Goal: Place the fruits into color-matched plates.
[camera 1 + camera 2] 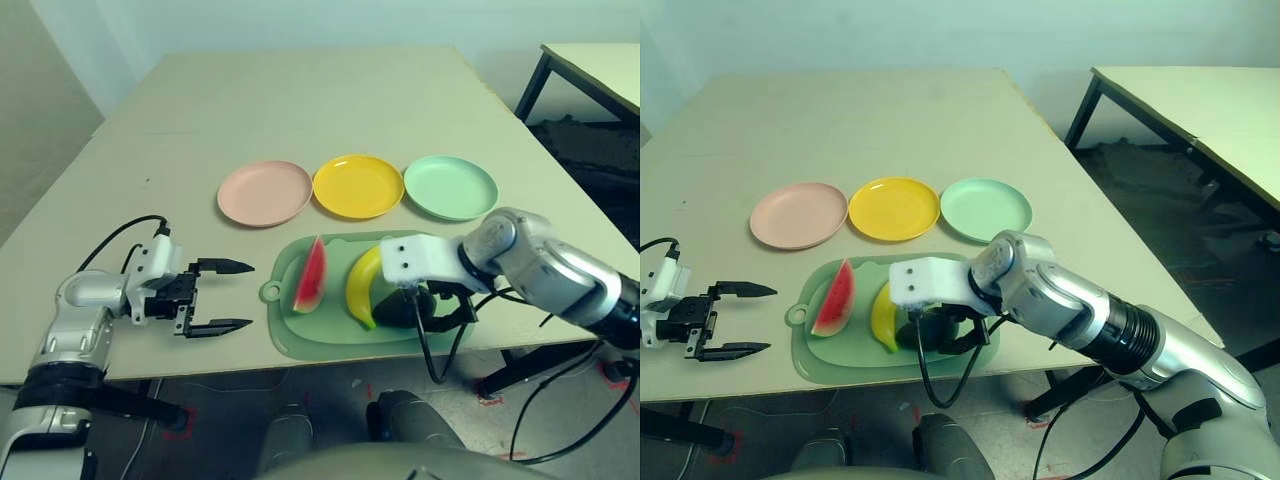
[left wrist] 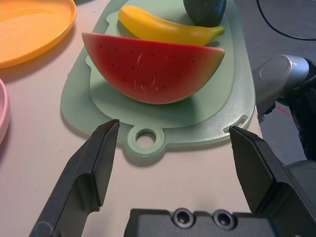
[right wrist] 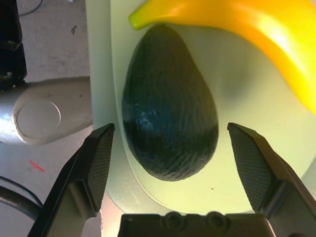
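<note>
Three fruits lie on a green mat: a red watermelon wedge, a yellow banana and a dark green avocado. My right gripper hangs open directly over the avocado, one finger on each side, not touching it. My left gripper is open on the table just left of the mat, pointing at the watermelon. Behind the mat stand the pink plate, the yellow plate and the mint green plate, all empty.
The mat's loop handle lies just ahead of my left fingers. The table's front edge runs close below the mat. A second table stands off to the right. Cables hang from both wrists.
</note>
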`<move>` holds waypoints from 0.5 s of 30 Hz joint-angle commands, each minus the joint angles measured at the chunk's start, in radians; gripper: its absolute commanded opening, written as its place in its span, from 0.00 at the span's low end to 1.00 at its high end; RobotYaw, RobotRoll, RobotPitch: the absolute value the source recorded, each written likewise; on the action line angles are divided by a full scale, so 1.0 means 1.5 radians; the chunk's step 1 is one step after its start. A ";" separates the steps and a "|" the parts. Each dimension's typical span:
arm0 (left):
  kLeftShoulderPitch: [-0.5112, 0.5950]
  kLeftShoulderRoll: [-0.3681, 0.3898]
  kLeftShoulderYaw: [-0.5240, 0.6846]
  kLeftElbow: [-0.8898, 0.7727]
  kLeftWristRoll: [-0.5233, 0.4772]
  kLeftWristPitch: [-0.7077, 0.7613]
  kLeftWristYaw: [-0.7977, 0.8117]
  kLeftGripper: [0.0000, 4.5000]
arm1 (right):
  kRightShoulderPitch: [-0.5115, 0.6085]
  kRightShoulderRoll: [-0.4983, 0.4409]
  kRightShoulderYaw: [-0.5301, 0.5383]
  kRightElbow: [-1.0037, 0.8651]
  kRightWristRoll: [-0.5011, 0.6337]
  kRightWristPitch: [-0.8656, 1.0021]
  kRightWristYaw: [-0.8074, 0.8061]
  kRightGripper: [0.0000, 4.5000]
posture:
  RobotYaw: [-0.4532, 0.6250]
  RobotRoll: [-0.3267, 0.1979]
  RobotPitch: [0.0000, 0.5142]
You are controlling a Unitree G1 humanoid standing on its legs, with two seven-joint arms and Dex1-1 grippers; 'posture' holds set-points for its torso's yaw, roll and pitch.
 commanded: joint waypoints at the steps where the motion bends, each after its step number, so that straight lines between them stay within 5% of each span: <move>1: 0.002 0.008 0.002 -0.005 0.004 -0.001 -0.002 1.00 | 0.001 0.008 0.003 0.009 -0.003 -0.003 0.000 0.99 | 0.30 0.62 0.08; 5: -0.001 0.007 0.002 -0.003 0.005 -0.002 -0.001 1.00 | -0.001 0.012 0.003 0.017 -0.004 -0.008 0.002 0.91 | 0.30 0.62 0.08; 8: 0.000 0.007 0.003 -0.003 0.004 -0.003 -0.001 1.00 | 0.002 0.015 0.003 0.008 0.002 0.002 0.004 0.69 | 0.30 0.62 0.07; 15: -0.002 0.003 0.001 -0.001 0.006 -0.004 0.001 1.00 | 0.001 0.007 0.000 0.015 0.000 -0.007 0.010 0.68 | 0.30 0.62 0.07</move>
